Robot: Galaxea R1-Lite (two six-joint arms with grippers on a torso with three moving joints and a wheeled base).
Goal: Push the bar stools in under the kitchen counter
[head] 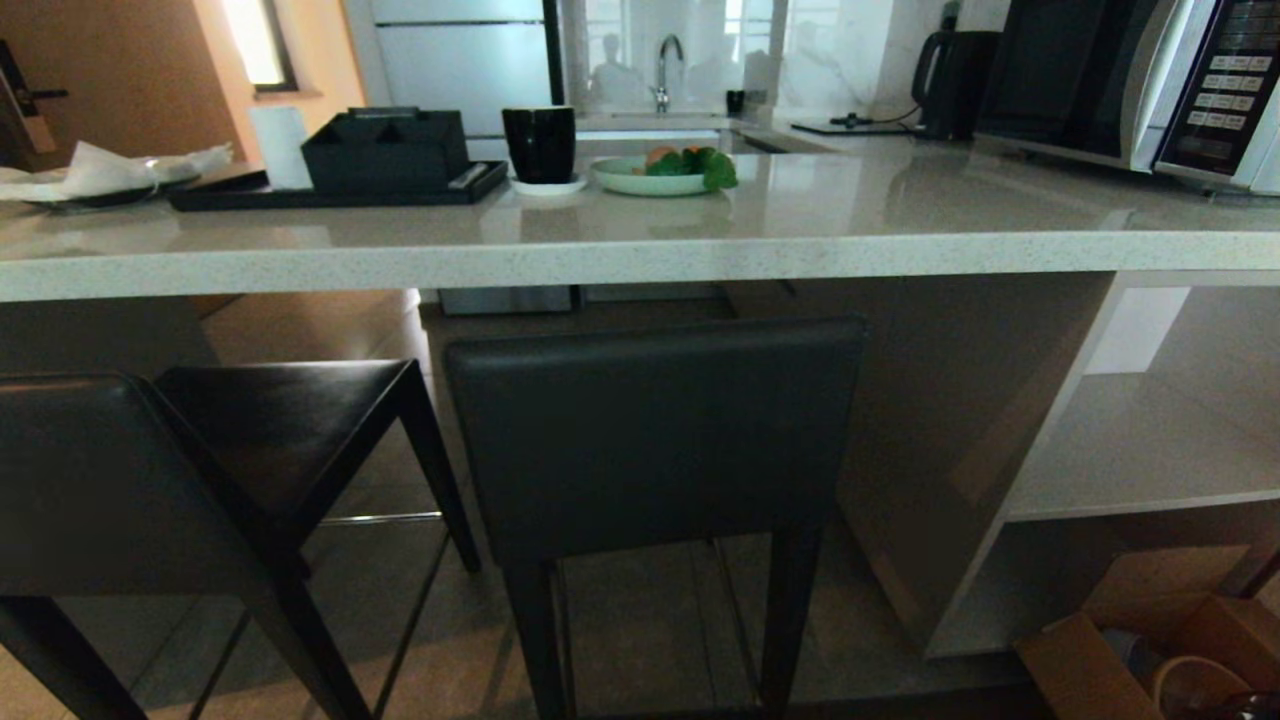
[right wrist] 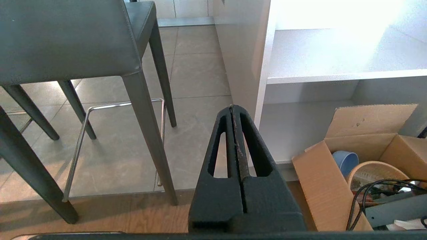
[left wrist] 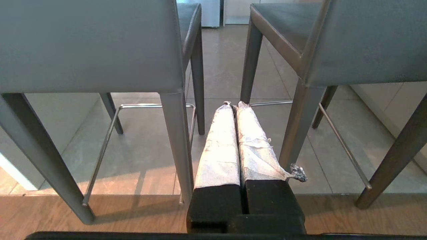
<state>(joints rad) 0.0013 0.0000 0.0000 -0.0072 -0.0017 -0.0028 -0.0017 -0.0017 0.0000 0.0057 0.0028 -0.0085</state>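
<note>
Two bar stools (head: 655, 440) stand near the surface (head: 640, 250), backrests outside its edge. Left claw (left wrist: 233, 105) and right claw (right wrist: 232, 108) hang low behind them, both closed, empty.

Large grey floor tiles (left wrist: 227, 63) run under the furniture and meet a strip of wood-plank flooring (right wrist: 100, 213) nearer the camera. At the back, a glossy wall behind a chrome tap (head: 665, 70) reflects pale daylight, beside a tall white fridge (head: 460, 55) and a warm orange wall (head: 130, 70) on the left. A microwave (head: 1130, 80) and black kettle (head: 955, 80) stand at the right, and an open cardboard box (right wrist: 363, 160) sits on the floor.
</note>
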